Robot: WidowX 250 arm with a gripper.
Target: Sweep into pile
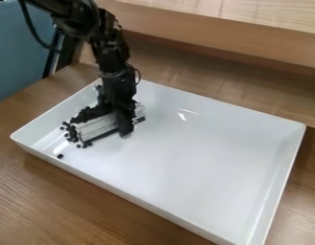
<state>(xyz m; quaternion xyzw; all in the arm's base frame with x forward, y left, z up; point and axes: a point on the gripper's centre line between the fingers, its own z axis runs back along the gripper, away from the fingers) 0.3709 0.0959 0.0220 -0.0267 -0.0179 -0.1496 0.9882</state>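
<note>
My gripper [119, 117] hangs over the left part of the white tray [191, 162], shut on a whitish, ridged sweeping block [95, 128] with a dark lower edge. One finger comes down on the block's near side. The block lies low in the tray at a slant, its left end extending out from the gripper. Small black balls [88, 114] are bunched behind the block and around its left end, with several scattered just in front of that end. A single ball [60, 156] lies apart, close to the tray's front-left wall. The gripper hides part of the block and perhaps some balls.
The tray's raised walls surround the work area, and it stands on a brown wooden table [70, 191]. Behind it rises a wooden ledge [249, 43]. A blue panel [17, 52] stands at the upper left.
</note>
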